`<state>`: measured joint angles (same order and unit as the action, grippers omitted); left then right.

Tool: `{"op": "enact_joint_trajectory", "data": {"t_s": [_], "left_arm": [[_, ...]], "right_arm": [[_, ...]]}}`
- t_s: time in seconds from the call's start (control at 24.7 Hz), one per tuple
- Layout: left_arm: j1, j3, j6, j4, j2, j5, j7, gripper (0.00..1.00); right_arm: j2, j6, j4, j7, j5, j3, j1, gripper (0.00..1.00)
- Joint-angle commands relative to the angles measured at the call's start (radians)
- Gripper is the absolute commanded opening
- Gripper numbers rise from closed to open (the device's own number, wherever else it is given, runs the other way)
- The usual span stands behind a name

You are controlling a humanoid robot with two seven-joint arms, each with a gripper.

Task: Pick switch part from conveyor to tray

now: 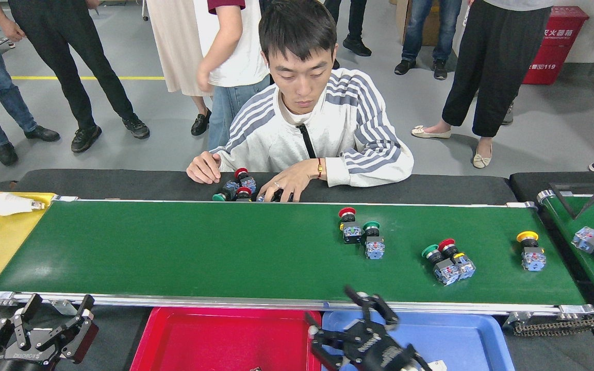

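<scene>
Right gripper [351, 319]: fingers spread wide, nothing held, above the seam between the red tray [199, 335] and the blue tray [457, 335].
Left gripper [44, 324]: open, empty, low at the left.
Switch parts [361, 237]: on the conveyor [173, 247], right half.
Person's hand [281, 185]: on more parts behind the belt.

Right gripper [351, 319] blurred; red tray [183, 340] cropped.
</scene>
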<state>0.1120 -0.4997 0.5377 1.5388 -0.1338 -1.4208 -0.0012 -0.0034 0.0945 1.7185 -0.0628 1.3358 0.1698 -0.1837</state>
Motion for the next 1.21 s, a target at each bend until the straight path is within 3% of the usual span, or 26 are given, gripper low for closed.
{"op": "enact_joint_trajectory", "data": {"t_s": [0.0,0.2,0.44,0.61,0.93,0.97,1.09,1.17], "left_arm": [[-0.003,0.000,-0.001,0.017,-0.013,-0.001,0.006,1.00],[-0.009,0.076,-0.010,0.047,0.000,-0.003,0.001,1.00],[-0.012,0.113,-0.012,0.075,0.017,-0.003,0.000,1.00],[-0.015,0.104,-0.012,0.061,0.016,-0.003,0.000,1.00],[-0.058,0.101,-0.012,0.006,0.010,-0.004,0.000,1.00],[-0.069,0.102,-0.010,0.000,0.008,-0.004,0.000,1.00],[-0.078,0.109,-0.010,-0.005,0.006,-0.004,0.000,1.00],[-0.077,0.113,-0.012,0.001,0.005,-0.004,0.000,1.00]], "right_arm": [[0.008,-0.093,0.029,0.051,-0.003,-0.088,-0.034,1.00],[0.002,-0.099,-0.008,0.061,0.002,-0.147,-0.019,1.00],[-0.004,-0.099,-0.106,-0.031,0.043,-0.127,0.113,1.00],[-0.003,-0.102,-0.189,-0.065,0.048,-0.065,0.211,1.00],[0.005,-0.104,-0.356,-0.100,0.046,-0.056,0.359,0.99],[0.005,-0.102,-0.367,-0.101,0.046,-0.055,0.366,0.89],[-0.007,-0.096,-0.373,-0.100,0.045,-0.033,0.374,0.21],[-0.007,-0.087,-0.361,-0.095,0.037,-0.006,0.363,0.08]]}}
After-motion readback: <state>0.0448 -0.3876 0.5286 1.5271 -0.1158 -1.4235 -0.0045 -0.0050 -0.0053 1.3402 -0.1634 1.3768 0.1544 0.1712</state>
